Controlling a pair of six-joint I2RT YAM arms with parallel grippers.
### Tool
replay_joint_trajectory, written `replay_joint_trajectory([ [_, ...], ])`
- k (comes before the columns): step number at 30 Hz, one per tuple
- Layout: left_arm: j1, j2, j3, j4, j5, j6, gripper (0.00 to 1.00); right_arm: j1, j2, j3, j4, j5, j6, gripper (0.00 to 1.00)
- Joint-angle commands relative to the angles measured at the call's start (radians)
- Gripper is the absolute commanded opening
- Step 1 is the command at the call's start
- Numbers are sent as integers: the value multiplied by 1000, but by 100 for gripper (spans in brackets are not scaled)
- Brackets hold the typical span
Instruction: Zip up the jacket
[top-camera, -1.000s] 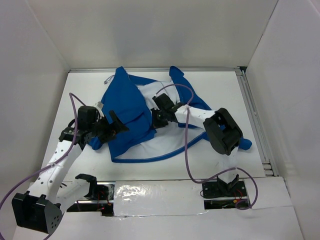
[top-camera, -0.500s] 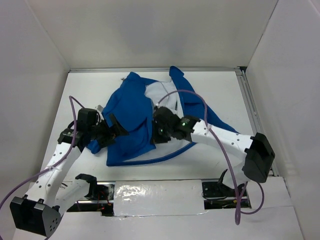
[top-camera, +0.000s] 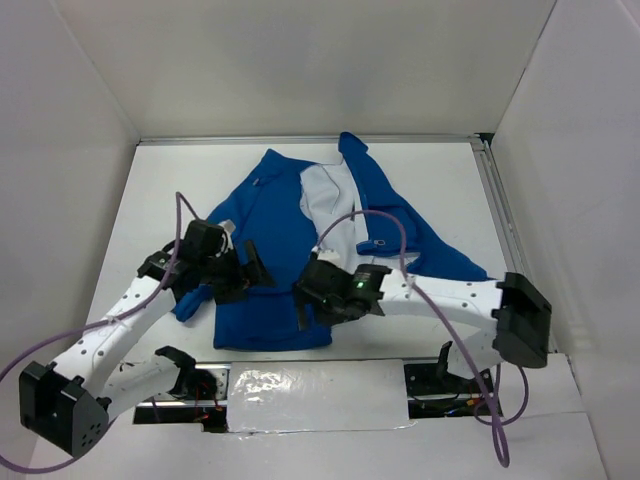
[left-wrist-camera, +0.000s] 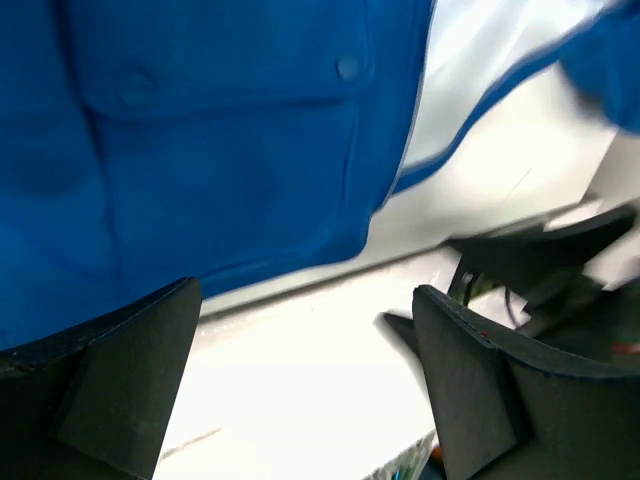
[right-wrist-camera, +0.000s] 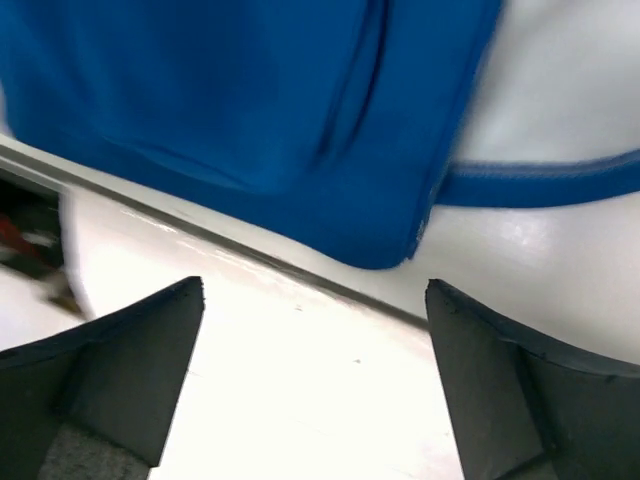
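Top external view: the jacket (top-camera: 270, 230) is spread on the table (top-camera: 170, 180), centre-left, with its lower hem near the table's near edge. One front panel is laid across the body. White lining is exposed at the upper centre, between the blue panels.

The left gripper (top-camera: 252, 270) is placed at the jacket's left side, and the right gripper (top-camera: 302, 302) at the lower hem. In both wrist views the fingers (left-wrist-camera: 120, 380) are spread apart with nothing between them, and only bare table is seen in the gap. The hem corner is seen just beyond the right fingers (right-wrist-camera: 120, 370).

The zip slider and the two bottom ends of the zip cannot be made out in any view.

Risks noted:
- A closure on plain blue fabric instead of the zip edge is judged likely while the slider is unlocated. The panel would be bunched and not joined.
- The hem could be dragged over the near edge, given how close it lies.
- The two front edges are not seen to meet, so the zip could be misfed.
- The right arm's purple cable (top-camera: 385, 215) hangs above the jacket and could be snagged.

Containers: none is seen in any view.
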Motion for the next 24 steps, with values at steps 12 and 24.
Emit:
replay_joint_trajectory([
  [12, -489, 449, 157, 77, -43, -154, 99, -654, -416, -240, 25, 20, -107, 100],
  [24, -578, 814, 345, 69, -130, -291, 74, -943, -523, -376, 85, -180, -193, 100],
])
